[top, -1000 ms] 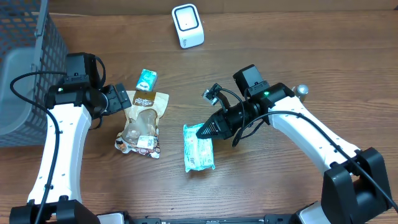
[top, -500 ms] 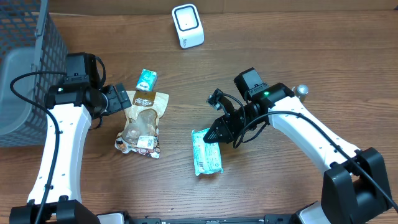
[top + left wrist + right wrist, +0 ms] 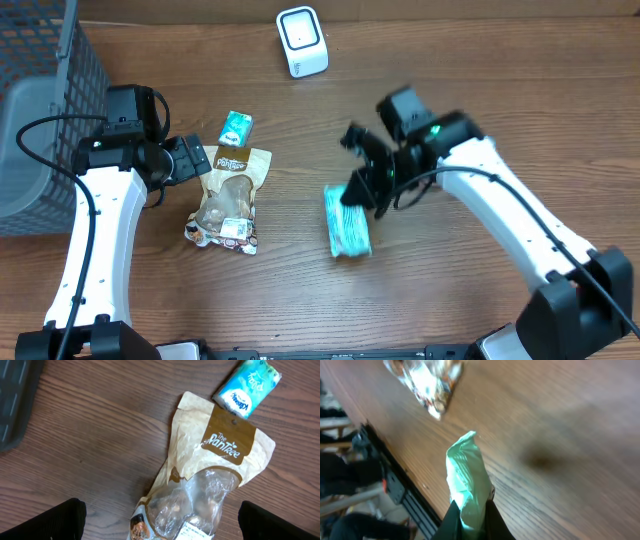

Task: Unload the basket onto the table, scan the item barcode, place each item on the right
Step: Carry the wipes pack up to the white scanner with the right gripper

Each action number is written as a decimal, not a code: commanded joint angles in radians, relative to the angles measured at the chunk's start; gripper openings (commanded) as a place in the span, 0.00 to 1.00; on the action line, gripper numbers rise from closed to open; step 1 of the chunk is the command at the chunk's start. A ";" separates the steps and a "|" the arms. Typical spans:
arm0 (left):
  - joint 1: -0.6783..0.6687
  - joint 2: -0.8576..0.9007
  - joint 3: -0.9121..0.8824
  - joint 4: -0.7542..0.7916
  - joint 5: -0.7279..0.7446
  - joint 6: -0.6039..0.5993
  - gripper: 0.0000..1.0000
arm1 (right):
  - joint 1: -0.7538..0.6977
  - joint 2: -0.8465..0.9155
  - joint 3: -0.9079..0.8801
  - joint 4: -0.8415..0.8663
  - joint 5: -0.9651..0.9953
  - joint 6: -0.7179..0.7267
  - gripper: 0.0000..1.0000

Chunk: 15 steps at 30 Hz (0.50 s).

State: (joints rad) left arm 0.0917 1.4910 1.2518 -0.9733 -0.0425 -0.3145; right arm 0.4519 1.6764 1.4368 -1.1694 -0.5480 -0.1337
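Observation:
My right gripper [image 3: 354,190] is shut on one end of a pale green soft packet [image 3: 349,227], the item, which hangs lengthwise from it over the table's middle. In the right wrist view the packet [image 3: 464,472] sticks out between the two dark fingers [image 3: 451,521], clear of the wood. The arm is motion-blurred. The white barcode scanner [image 3: 301,41] stands at the table's far edge. My left gripper [image 3: 193,160] stays open beside a brown snack pouch [image 3: 229,192], its fingers [image 3: 62,520] wide on either side of the pouch [image 3: 210,470] with nothing held.
A small teal packet [image 3: 236,127] lies just beyond the pouch, at top right in the left wrist view [image 3: 247,386]. A grey wire basket [image 3: 40,110] fills the left side. A small silver knob [image 3: 486,144] is hidden under the right arm.
The right arm has carried the green packet a little rightward over the table. The left arm and the pouch have not moved.

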 commanded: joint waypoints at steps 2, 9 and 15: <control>0.000 0.009 0.007 0.002 -0.013 0.004 0.99 | 0.020 -0.031 0.300 -0.097 0.174 0.037 0.03; 0.000 0.009 0.007 0.002 -0.013 0.004 0.99 | 0.105 -0.029 0.671 -0.161 0.469 0.028 0.03; 0.000 0.009 0.007 0.002 -0.013 0.004 0.99 | 0.150 -0.021 0.690 0.002 0.514 -0.145 0.04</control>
State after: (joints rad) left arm 0.0917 1.4910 1.2518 -0.9730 -0.0425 -0.3141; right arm 0.5877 1.6592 2.1132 -1.1988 -0.1013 -0.1593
